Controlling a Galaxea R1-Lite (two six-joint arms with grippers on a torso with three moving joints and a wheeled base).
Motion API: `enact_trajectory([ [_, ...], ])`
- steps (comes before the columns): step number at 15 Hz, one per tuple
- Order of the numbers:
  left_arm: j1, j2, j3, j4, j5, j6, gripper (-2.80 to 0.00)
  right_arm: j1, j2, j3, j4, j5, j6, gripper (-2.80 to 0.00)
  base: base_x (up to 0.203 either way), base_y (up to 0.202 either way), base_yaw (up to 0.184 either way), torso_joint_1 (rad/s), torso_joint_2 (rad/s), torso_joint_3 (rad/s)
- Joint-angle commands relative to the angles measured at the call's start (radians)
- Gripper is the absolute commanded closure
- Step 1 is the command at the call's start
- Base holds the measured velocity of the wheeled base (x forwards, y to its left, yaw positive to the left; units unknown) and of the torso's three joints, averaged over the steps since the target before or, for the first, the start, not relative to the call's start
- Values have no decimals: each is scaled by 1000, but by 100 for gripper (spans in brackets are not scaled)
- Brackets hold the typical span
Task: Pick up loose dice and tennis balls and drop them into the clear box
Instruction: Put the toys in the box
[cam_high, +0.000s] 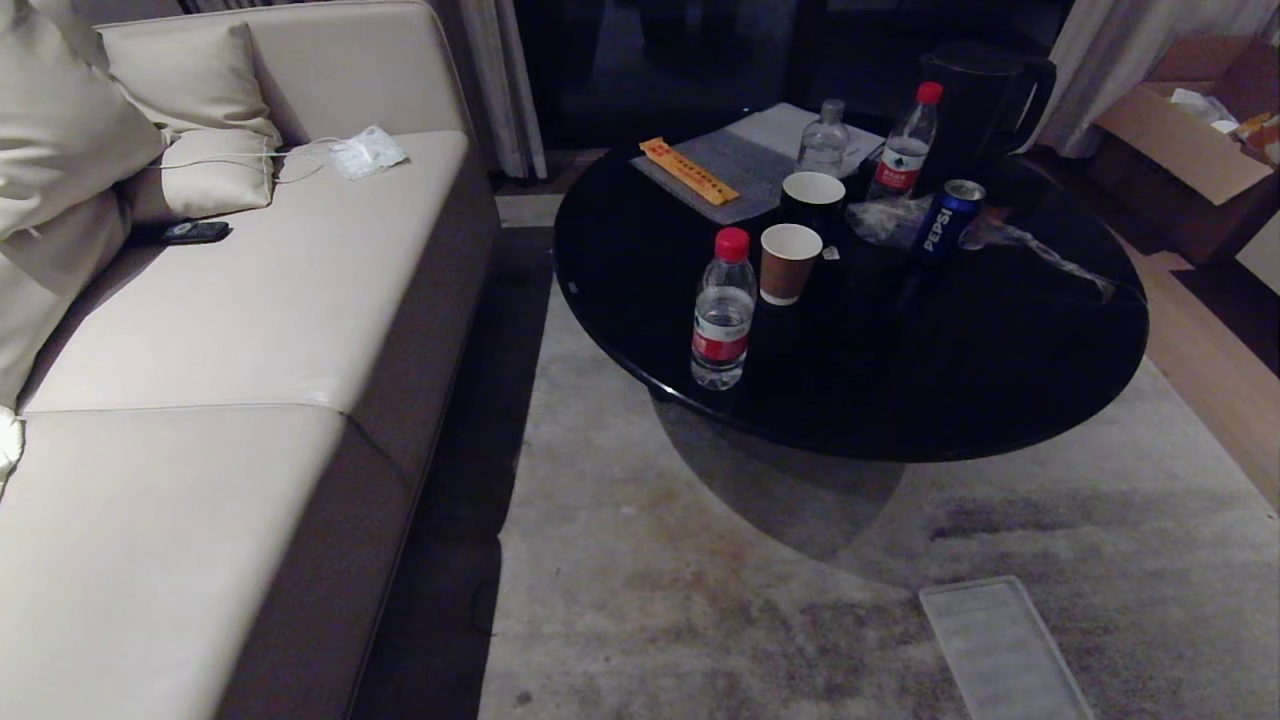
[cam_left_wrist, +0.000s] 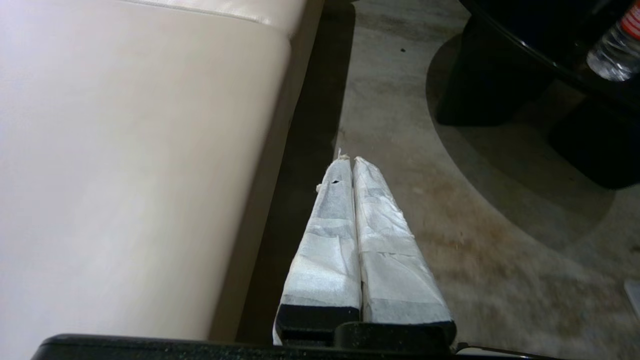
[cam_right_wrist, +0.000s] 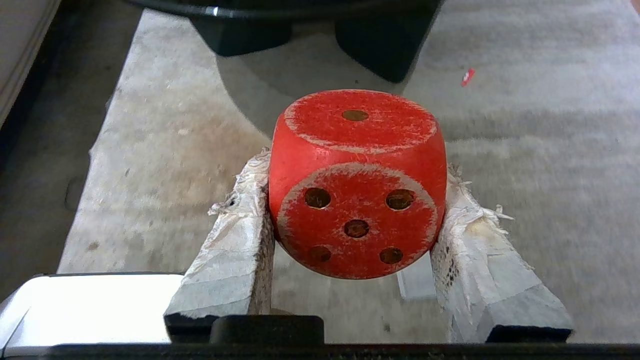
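Your right gripper (cam_right_wrist: 356, 200) grasps the red die (cam_right_wrist: 357, 182) between its two tape-wrapped fingers (cam_right_wrist: 235, 250); the die sits at the fingertips, its five-dot face toward the wrist camera and its one-dot face uppermost, clear of the floor. The gripper is held above the grey carpet (cam_right_wrist: 525, 165), pointing mostly down, near the dark base of the round table (cam_right_wrist: 385, 45); a small red scrap (cam_right_wrist: 468, 76) lies on the carpet well beyond the die. Your left gripper (cam_left_wrist: 351, 162) is clenched on nothing, its wrapped fingers (cam_left_wrist: 385, 250) pressed together, and it hangs over the strip of floor between the cream sofa (cam_left_wrist: 130, 165) and the carpet. Neither arm appears in the head view. There, the black round table (cam_high: 1000, 400) carries two water bottles with red caps (cam_high: 724, 310), a capless bottle (cam_high: 824, 140), two paper cups (cam_high: 789, 262), a Pepsi can (cam_high: 948, 217), a grey mat with an orange strip (cam_high: 690, 170) and a black kettle (cam_high: 985, 100). A flat ribbed clear lid (cam_high: 1005, 650) lies on the carpet in front of the table. The sofa at your left bears cushions (cam_high: 190, 85), a face mask (cam_high: 365, 152) and a dark remote (cam_high: 195, 232); a cardboard box (cam_high: 1190, 140) stands at far right.
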Motion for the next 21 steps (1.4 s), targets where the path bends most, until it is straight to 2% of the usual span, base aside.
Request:
enact_trajectory([
  [1,0,1,0,-1,1,-1,0,0,2,0,1,0,0,0,-181,0,-1,2,6,2],
  [9,0,1,0,1,1,-1,0,0,2,0,1,0,0,0,-168,0,-1,5,1,2],
  [16,0,1,0,1,1,-1,0,0,2,0,1,1,2,0,0,1,-8,0,1,0],
  [21,0,0,0,0,1,0,0,0,2,0,1,1,2,0,2,9,-155,7,2,2],
])
